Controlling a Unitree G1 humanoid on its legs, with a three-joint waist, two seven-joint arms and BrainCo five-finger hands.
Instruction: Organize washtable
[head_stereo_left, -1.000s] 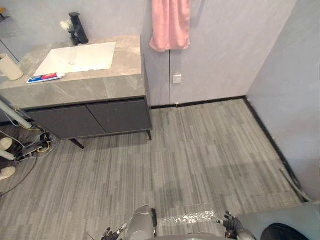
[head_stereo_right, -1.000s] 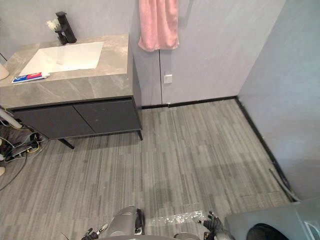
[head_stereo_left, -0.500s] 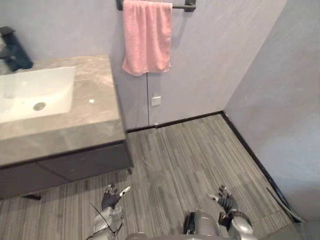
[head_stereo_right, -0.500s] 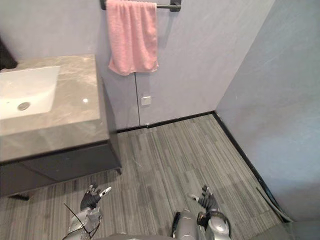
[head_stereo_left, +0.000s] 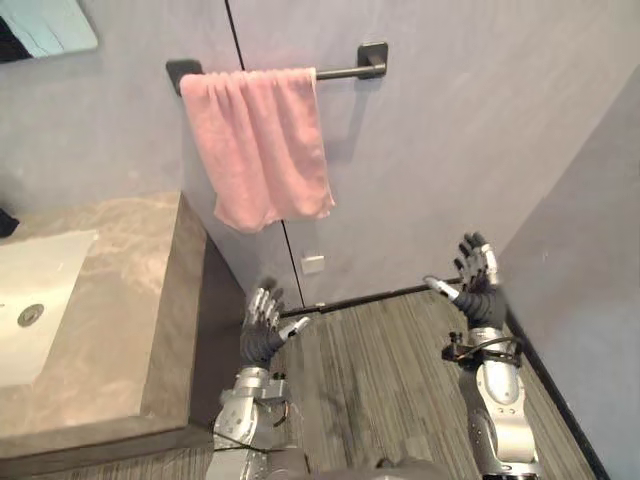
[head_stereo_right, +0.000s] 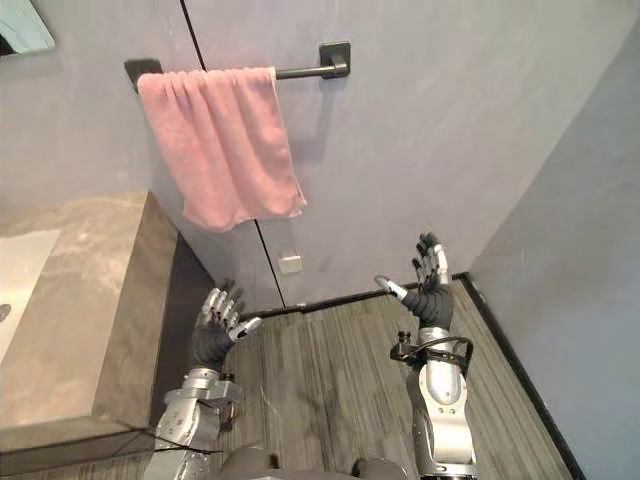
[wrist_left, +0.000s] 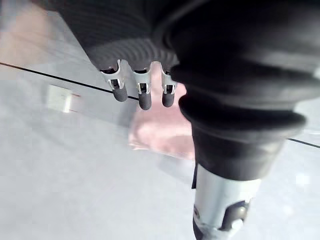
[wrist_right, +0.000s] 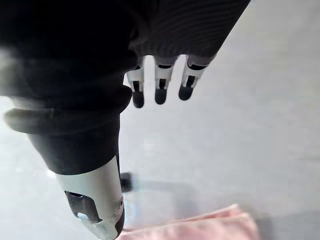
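A pink towel (head_stereo_left: 258, 145) hangs folded over a dark wall rail (head_stereo_left: 350, 70), above and to the right of the washtable's end. My left hand (head_stereo_left: 262, 332) is raised below the towel, fingers spread and holding nothing. My right hand (head_stereo_left: 474, 282) is lifted further right, in front of the bare wall, fingers straight and apart. In the left wrist view the towel (wrist_left: 160, 125) shows past the hand's fingers (wrist_left: 144, 94). The right wrist view has the towel's edge (wrist_right: 200, 225) beyond the thumb (wrist_right: 95, 200).
The grey marble washtable (head_stereo_left: 130, 300) with its white sink (head_stereo_left: 35, 300) stands at the left. A white wall socket (head_stereo_left: 313, 264) sits low on the wall under the towel. Striped grey floor (head_stereo_left: 390, 370) runs to a dark skirting; a side wall (head_stereo_left: 600, 300) closes the right.
The camera has tilted up and turned right, so the towel and rail fill the upper view. Both hands have risen from low at my sides to level in front of me, fingers spread.
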